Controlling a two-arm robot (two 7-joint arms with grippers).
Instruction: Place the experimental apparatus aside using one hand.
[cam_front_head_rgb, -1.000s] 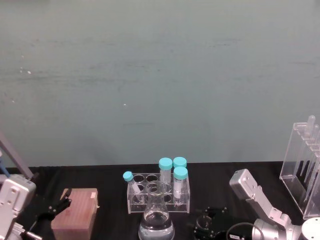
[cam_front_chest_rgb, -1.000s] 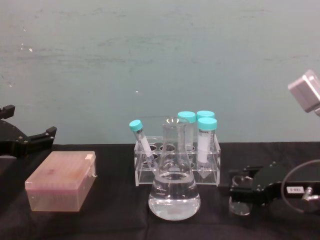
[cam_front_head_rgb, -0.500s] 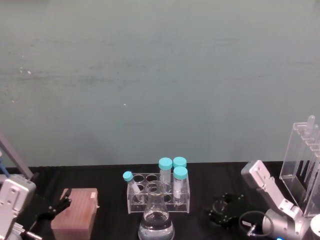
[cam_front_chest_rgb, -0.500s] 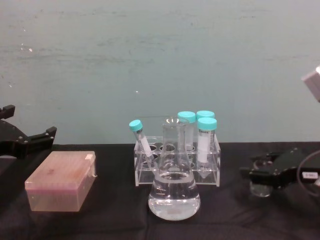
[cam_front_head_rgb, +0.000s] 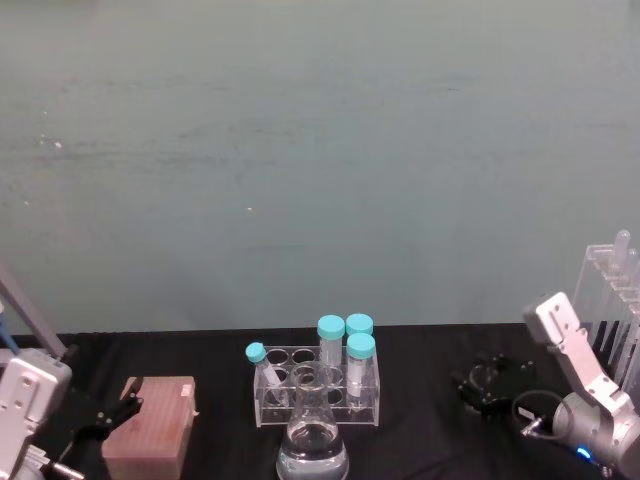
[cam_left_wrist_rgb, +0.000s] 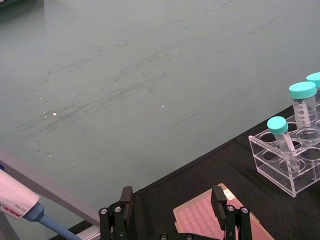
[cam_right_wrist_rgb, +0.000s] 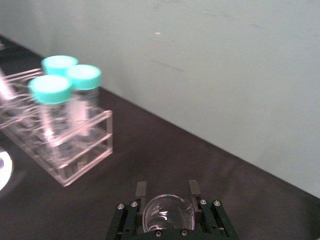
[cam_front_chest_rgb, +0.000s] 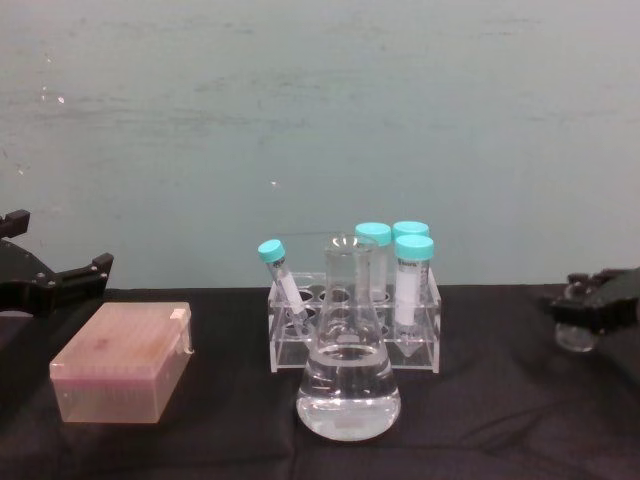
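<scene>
**Gripping the small glass beaker (cam_right_wrist_rgb: 168, 216) on the right of the table (cam_front_chest_rgb: 200, 450)**

The right gripper (cam_right_wrist_rgb: 167, 197) has its two black fingers closed partway against opposite sides of the beaker, which sits between them with its mouth upward. From the chest camera the gripper (cam_front_chest_rgb: 598, 303) reaches in at the right edge with the beaker (cam_front_chest_rgb: 576, 336) under its tips. Whether the glass rests on the black surface or hangs just clear of it cannot be told. From the head camera this gripper (cam_front_head_rgb: 487, 385) lies between the low rack of teal-capped tubes (cam_front_head_rgb: 318, 385) and the tall acrylic rack (cam_front_head_rgb: 612, 320) of long test tubes, nearer the tall rack, which stands upright at the far right. The conical flask (cam_front_chest_rgb: 348, 385), holding clear liquid, stands just in front of the low rack (cam_front_chest_rgb: 355, 325) at the table's middle, well apart from the beaker. The left gripper (cam_left_wrist_rgb: 171, 205) is parked at the left with its fingers spread wide and nothing between them, beside the pinkish box (cam_front_chest_rgb: 122, 375).
</scene>
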